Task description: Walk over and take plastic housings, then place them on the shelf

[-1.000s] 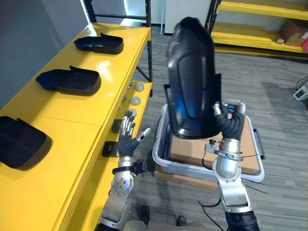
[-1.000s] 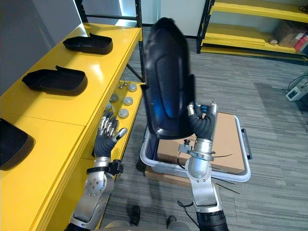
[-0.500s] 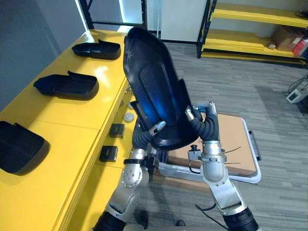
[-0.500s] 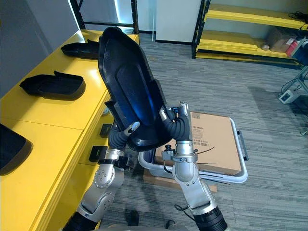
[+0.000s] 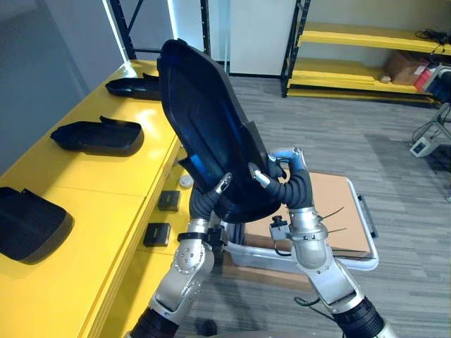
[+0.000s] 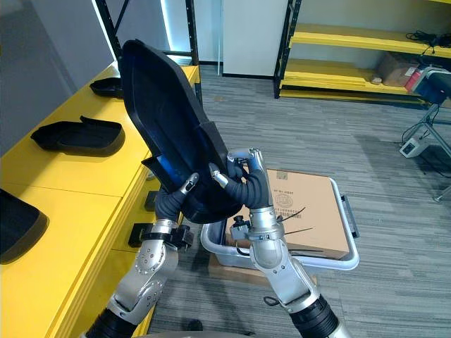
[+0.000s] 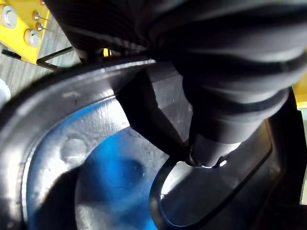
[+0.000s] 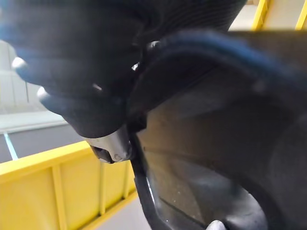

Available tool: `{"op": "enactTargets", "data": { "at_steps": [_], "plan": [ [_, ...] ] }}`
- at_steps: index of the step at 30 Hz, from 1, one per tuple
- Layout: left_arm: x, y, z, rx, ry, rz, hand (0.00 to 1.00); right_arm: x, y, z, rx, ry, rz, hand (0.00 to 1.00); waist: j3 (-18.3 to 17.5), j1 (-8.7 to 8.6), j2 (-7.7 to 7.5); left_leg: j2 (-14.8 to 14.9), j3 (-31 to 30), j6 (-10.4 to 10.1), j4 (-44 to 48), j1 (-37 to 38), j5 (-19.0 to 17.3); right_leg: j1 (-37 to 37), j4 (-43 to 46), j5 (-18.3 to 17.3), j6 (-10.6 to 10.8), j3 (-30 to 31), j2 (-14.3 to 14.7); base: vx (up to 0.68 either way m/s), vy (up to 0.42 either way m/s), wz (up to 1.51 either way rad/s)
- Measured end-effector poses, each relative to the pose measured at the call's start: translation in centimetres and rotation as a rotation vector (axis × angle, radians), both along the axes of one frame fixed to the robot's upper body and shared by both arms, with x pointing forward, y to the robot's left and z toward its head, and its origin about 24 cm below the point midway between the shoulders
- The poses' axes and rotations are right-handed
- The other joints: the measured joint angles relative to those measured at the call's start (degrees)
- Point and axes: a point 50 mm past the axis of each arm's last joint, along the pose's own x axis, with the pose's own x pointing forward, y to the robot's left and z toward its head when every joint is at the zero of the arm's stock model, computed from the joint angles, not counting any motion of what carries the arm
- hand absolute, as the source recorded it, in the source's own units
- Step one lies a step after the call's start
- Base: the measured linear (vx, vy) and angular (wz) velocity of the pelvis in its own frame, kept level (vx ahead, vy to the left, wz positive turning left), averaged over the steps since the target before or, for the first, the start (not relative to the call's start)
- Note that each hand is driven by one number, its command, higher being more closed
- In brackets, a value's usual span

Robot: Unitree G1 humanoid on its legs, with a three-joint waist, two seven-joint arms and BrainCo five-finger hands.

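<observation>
I hold a large black plastic housing (image 5: 204,120) upright in front of me, leaning left over the edge of the yellow shelf (image 5: 106,176). My left hand (image 5: 208,203) grips its lower edge from below. The thumb is pressed on the glossy inner face and the fingers are curled behind. My right hand (image 5: 292,184) sits at the lower right edge. Its thumb lies straight on the face and its fingers are bent around the right edge. The left wrist view shows the housing's inner face (image 7: 86,177) from very close.
Three more black housings (image 5: 99,135) (image 5: 134,86) (image 5: 28,224) lie on the shelf top. Small black blocks (image 5: 156,232) rest on the lower level. A grey bin (image 5: 366,257) with a cardboard box (image 5: 338,211) stands on the floor at right. Yellow racks (image 5: 366,42) line the back.
My left hand rose from beside the shelf and closed on the housing's lower edge. The housing tipped left toward the shelf, and my right hand's fingers loosened. The camera also shifted.
</observation>
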Motion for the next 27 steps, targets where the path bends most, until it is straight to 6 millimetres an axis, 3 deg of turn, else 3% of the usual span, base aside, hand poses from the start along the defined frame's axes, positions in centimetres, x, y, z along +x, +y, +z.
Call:
{"op": "enactTargets", "data": {
  "at_steps": [8, 11, 14, 18, 21, 23, 24, 27],
  "plan": [
    [0.4, -0.3, 1.1, 0.062, -0.075, 0.038, 1.00, -0.5, -5.9, 2.9, 0.218, -0.107, -0.222, 0.00, -0.01, 0.06, 0.02, 0.00, -0.15, 0.05, -0.66, 0.44, 0.08, 0.14, -0.03, -0.04, 0.04, 0.01, 0.03, 0.00, 0.000, 0.00],
    [0.4, 1.5, 0.5, 0.062, -0.048, 0.132, 1.00, -0.8, -9.5, 3.3, 0.304, -0.142, -0.363, 0.00, -0.01, -1.26, 0.03, -0.01, -0.13, 0.06, -0.74, 0.49, 0.08, 0.19, -0.18, -0.05, 0.06, 0.03, 0.04, 0.00, 0.000, 0.00],
    [0.2, 3.0, -0.3, 0.055, -0.009, 0.202, 1.00, -2.0, -13.2, 3.4, 0.357, -0.178, -0.517, 0.00, -0.02, -1.18, 0.05, 0.01, -0.26, 0.05, -0.79, 0.49, 0.08, 0.40, -0.53, -0.05, 0.05, -0.12, 0.08, 0.00, 0.000, 0.01],
    [-0.2, 4.1, -1.0, 0.047, 0.023, 0.257, 1.00, -3.9, -16.6, 2.5, 0.416, -0.185, -0.679, 0.00, -0.03, -1.32, 0.05, -0.07, -0.99, 0.05, -0.79, 0.54, 0.07, 1.03, -1.03, -0.06, 0.06, -1.06, 0.01, 0.00, -0.005, 0.11],
    [-0.7, 5.3, -1.6, 0.053, 0.049, 0.312, 1.00, -5.4, -19.4, -0.5, 0.432, -0.070, -0.840, 0.00, -0.03, -1.56, 0.05, -0.04, -1.12, 0.02, -0.81, 0.46, 0.05, 1.02, -1.08, -0.18, 0.04, -1.21, 0.04, 0.00, -0.005, 0.02],
    [-1.0, 5.9, -1.8, 0.064, 0.058, 0.340, 1.00, -6.0, -20.9, -3.8, 0.435, 0.089, -0.922, 0.00, -0.02, -1.71, 0.06, -0.04, -1.11, 0.00, -0.84, 0.34, 0.02, 0.89, -1.09, -0.29, 0.03, -1.23, 0.03, 0.00, 0.000, 0.00],
    [-1.5, 6.3, -1.9, 0.063, 0.060, 0.357, 1.00, -6.6, -21.6, -6.8, 0.457, 0.245, -0.961, 0.00, -0.04, -1.94, 0.12, 0.00, -1.02, -0.04, -0.90, 0.15, -0.02, 0.54, -1.02, -0.43, -0.03, -1.16, 0.05, -0.02, -0.009, -0.03],
    [-2.0, 6.5, -1.7, 0.058, 0.055, 0.360, 1.00, -8.0, -22.2, -12.0, 0.473, 0.509, -0.994, 0.00, -0.20, -1.97, 0.42, 0.07, -0.88, -0.04, -0.86, -0.76, -0.02, -0.38, -0.73, -0.48, -0.06, -1.07, 0.09, 0.00, 0.000, 0.00]
  ]
}}
